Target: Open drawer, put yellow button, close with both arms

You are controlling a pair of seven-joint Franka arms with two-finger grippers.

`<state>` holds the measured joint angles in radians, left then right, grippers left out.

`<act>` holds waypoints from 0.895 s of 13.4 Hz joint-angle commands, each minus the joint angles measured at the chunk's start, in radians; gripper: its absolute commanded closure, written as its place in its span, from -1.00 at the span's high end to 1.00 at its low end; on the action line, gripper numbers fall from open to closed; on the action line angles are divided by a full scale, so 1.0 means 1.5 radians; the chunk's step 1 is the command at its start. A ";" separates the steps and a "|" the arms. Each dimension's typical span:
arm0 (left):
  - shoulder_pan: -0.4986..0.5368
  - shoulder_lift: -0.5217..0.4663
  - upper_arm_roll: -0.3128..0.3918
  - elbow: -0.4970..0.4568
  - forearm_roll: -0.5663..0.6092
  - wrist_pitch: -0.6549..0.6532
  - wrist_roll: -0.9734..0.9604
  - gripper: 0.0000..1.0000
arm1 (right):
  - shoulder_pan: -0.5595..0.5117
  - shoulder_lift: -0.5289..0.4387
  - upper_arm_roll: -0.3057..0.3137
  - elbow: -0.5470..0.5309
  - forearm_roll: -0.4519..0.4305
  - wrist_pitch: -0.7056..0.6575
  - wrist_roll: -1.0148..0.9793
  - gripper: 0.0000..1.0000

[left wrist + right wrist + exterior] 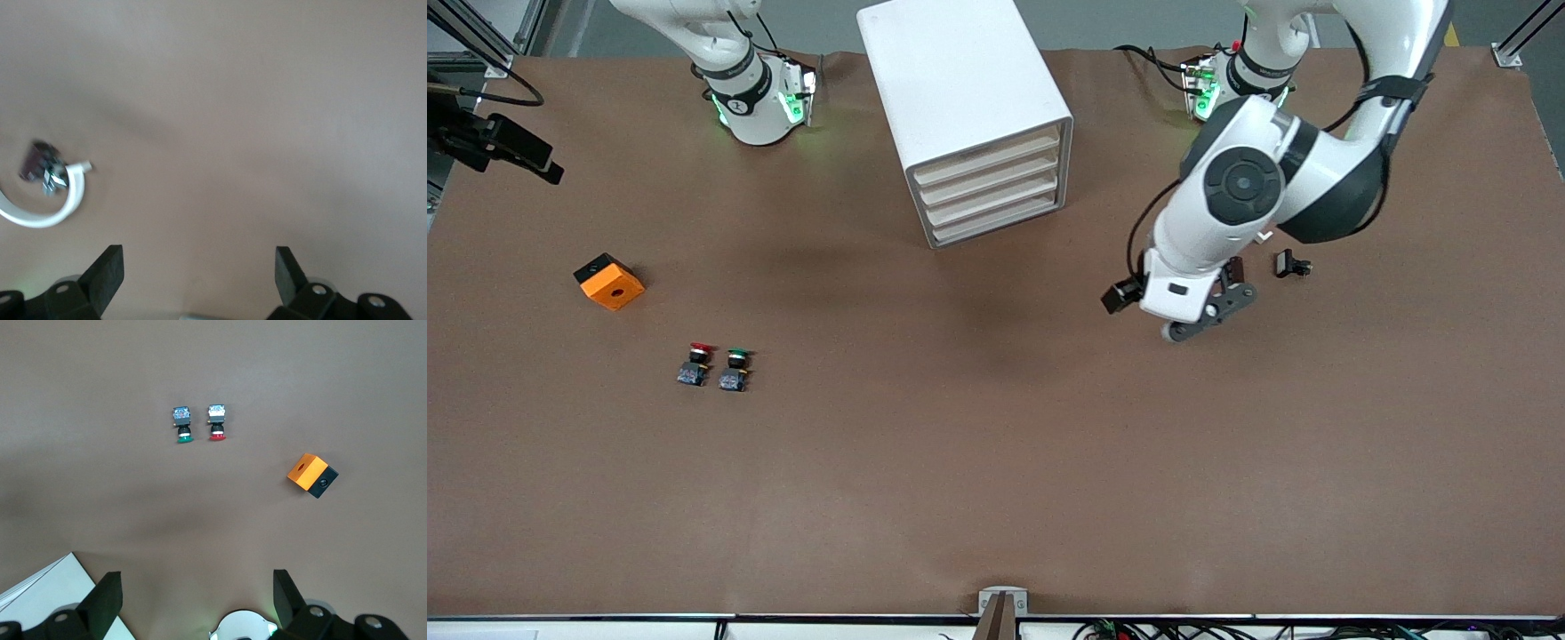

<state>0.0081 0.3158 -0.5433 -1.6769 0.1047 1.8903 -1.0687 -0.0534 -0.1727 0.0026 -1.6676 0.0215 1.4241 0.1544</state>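
Observation:
The white cabinet (pixel 960 80) stands between the two arm bases. Its top drawer (pixel 987 153) is shut flush like the three below it. No yellow button shows in any view. My left gripper (pixel 1218 307) (pixel 200 263) hangs open well above bare table toward the left arm's end, with nothing between its fingers. A small dark part (pixel 1291 264) (pixel 41 167) lies on the table beside it, with no cap colour showing. My right gripper (pixel 197 587) is open and empty, held high near its own base and a corner of the cabinet (pixel 47 600).
A red-capped button (pixel 696 363) (pixel 216 423) and a green-capped button (pixel 735 369) (pixel 181 425) stand side by side toward the right arm's end. An orange and black box (pixel 608 281) (pixel 312 475) lies farther from the front camera than they do.

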 commanded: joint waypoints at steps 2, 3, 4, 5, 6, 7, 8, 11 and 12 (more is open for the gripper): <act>0.046 -0.021 -0.005 0.020 0.073 -0.021 0.026 1.00 | -0.015 0.008 0.010 0.022 -0.007 -0.013 -0.006 1.00; 0.056 -0.023 -0.006 0.026 0.097 -0.022 0.033 1.00 | -0.015 0.008 0.010 0.022 -0.007 -0.014 -0.005 1.00; 0.061 -0.023 -0.006 0.034 0.107 -0.023 0.037 1.00 | -0.015 0.008 0.010 0.022 -0.007 -0.014 -0.006 1.00; 0.063 -0.024 -0.004 0.042 0.113 -0.031 0.050 1.00 | -0.015 0.008 0.010 0.022 -0.007 -0.013 -0.006 1.00; 0.074 -0.024 -0.005 0.061 0.123 -0.054 0.069 1.00 | -0.015 0.008 0.010 0.024 -0.007 -0.013 -0.006 1.00; 0.089 -0.024 -0.006 0.076 0.125 -0.081 0.096 1.00 | -0.015 0.008 0.010 0.026 -0.007 -0.014 -0.006 1.00; 0.102 -0.029 -0.006 0.086 0.125 -0.096 0.133 1.00 | -0.015 0.009 0.010 0.026 -0.007 -0.014 -0.006 1.00; 0.106 -0.098 0.051 0.081 0.110 -0.101 0.272 1.00 | -0.015 0.009 0.010 0.026 -0.007 -0.013 -0.006 1.00; 0.093 -0.122 0.082 0.078 0.090 -0.116 0.317 1.00 | -0.015 0.009 0.010 0.026 -0.007 -0.013 -0.006 1.00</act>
<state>0.1719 0.2249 -0.4924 -1.5393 0.2739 1.7556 -0.7036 -0.0559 -0.1727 0.0025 -1.6575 0.0215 1.4224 0.1544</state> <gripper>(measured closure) 0.000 0.000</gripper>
